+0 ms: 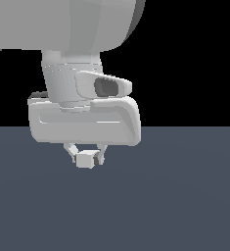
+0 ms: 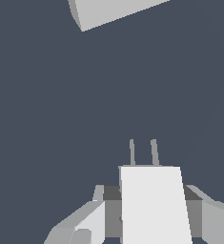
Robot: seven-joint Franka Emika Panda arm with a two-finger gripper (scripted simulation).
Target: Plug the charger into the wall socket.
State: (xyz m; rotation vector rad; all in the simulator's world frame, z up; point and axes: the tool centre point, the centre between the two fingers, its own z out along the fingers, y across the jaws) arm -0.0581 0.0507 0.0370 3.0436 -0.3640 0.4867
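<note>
Gripper (image 1: 88, 156) clenched on charger (image 2: 154, 205), held above the floor (image 1: 175, 206); prongs (image 2: 143, 152) forward, socket (image 2: 113, 12) far ahead and skewed; square up before a slow, straight push

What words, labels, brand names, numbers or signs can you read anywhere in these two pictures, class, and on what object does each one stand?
None: no text can be read in either view.
The charger, held in the gripper, is plain white with two bare prongs.
The pale panel edge in the wrist view carries no marking.
The arm's casing and the floor are unmarked.
</note>
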